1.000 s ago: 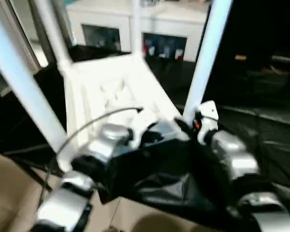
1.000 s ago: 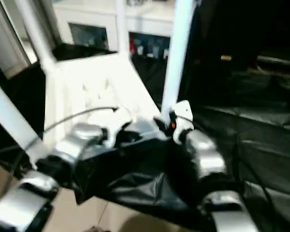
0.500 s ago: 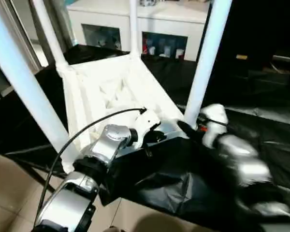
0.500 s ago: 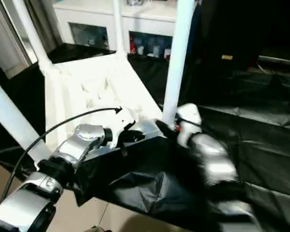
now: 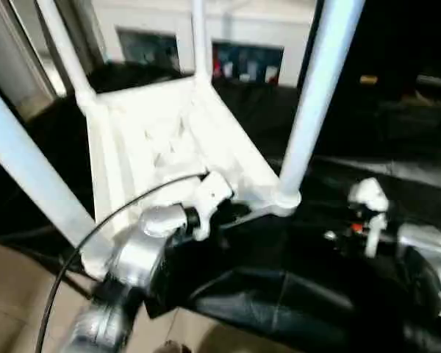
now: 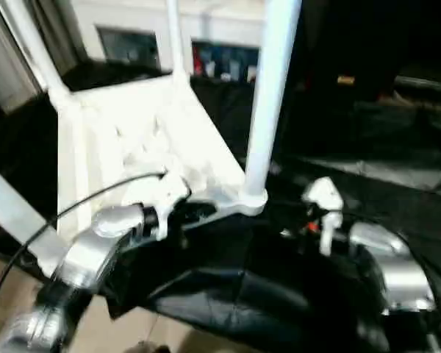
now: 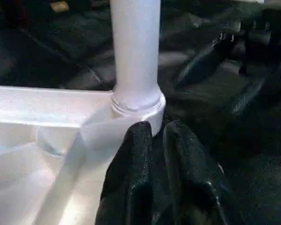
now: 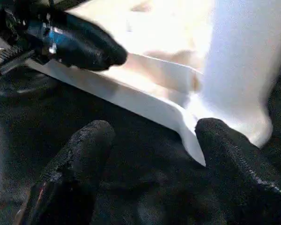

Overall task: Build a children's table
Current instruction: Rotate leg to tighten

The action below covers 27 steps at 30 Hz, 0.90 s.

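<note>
Change: right hand (image 8: 150, 154), fingers spread, has backed off the small white plastic table's (image 5: 169, 140) near tube leg (image 5: 316, 95).
Left hand (image 7: 161, 159): fingers pressed together at the corner socket (image 7: 136, 110).
Meaning: leg likely seated.

A work surface draped in black cloth (image 5: 367, 184) carries everything, filling the middle and right of the head views. The cloth is crumpled, with creases catching light toward the right side and thick folds bunched along its near edge at the bottom centre. Lying directly on it, in the upper left and centre of the frame, is the children's table (image 5: 169, 140), turned upside down so its ribbed underside faces up and its round white legs rise out of the top of the frame (one leg stands in the nearest corner socket, at centre). Beyond the cloth's near edge, the lower left corner shows tan tiled floor (image 5: 15, 294).
</note>
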### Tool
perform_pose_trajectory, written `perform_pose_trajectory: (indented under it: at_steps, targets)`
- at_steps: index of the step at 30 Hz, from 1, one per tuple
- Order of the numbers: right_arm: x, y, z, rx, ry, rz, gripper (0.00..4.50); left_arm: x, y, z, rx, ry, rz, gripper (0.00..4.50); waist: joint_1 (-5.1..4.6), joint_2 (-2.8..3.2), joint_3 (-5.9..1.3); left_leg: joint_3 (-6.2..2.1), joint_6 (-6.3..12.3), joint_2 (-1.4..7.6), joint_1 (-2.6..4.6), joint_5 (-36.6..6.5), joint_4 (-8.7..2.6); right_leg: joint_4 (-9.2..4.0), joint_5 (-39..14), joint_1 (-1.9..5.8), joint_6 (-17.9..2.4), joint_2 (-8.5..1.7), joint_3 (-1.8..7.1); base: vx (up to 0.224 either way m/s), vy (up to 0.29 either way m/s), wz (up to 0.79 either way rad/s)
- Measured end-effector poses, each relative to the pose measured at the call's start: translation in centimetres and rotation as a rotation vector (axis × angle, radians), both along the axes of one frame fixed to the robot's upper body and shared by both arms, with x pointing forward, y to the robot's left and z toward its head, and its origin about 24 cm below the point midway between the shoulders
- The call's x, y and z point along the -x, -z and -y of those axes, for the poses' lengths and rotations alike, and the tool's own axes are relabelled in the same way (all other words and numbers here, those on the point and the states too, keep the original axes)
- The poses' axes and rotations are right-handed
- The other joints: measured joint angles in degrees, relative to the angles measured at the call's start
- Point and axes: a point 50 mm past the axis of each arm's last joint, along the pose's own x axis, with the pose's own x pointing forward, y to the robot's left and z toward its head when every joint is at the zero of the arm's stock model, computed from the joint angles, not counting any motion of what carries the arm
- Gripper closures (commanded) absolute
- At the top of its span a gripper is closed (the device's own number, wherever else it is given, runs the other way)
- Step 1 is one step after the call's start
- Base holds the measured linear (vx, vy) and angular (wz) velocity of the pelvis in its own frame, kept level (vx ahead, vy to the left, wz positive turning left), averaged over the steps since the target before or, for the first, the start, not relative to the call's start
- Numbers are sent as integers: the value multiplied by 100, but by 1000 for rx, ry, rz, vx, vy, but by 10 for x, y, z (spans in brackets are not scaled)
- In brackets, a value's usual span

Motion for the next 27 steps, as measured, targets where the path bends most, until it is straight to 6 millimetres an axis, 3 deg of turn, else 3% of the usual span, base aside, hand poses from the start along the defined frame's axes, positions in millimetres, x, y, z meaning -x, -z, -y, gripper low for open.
perform_pose_trajectory:
  at_steps: [5, 10, 13, 18, 23, 27]
  targets:
    - [0, 7, -27, -68, -55, -48, 125, 31, 14, -16, -12, -71, -99, 310, -58, -171, 113, 1, -34, 9, 1, -14, -5, 1, 0, -2, 2, 5, -2, 0, 0, 0]
    - [-21, 1, -56, -118, -27, 2, 125, 57, 11, -38, -59, -113, -137, 262, -93, -317, 202, 12, -41, 7, 2, -12, -12, -9, 0, -10, 3, 5, 13, 0, 0, 0]
    - [-34, 5, -66, -110, 54, 17, 125, 72, 14, -44, -70, -124, -179, 247, -80, -353, 230, 19, -42, -2, 1, -11, -17, -14, 1, -11, 1, 4, 32, 0, 0, 0]
    - [-65, 8, -84, -56, 276, 51, 125, 97, 18, -71, -85, -209, -236, 207, -114, -426, 290, 28, -68, -4, 4, 4, -60, -13, 4, -33, -3, 5, 36, 0, 0, 0]
    - [-89, 5, -79, 3, 486, 73, 125, 119, 19, -92, -120, -235, -285, 150, -72, -455, 308, 36, -71, -1, 4, 6, -72, -11, -2, -33, 5, 8, 38, 0, 0, 0]
    - [-101, 3, -78, 9, 580, 81, 125, 139, 15, -103, -141, -196, -332, 117, -111, -487, 326, 41, -71, 0, 6, 6, -72, -8, -5, -35, 10, 8, 43, 0, 0, 0]
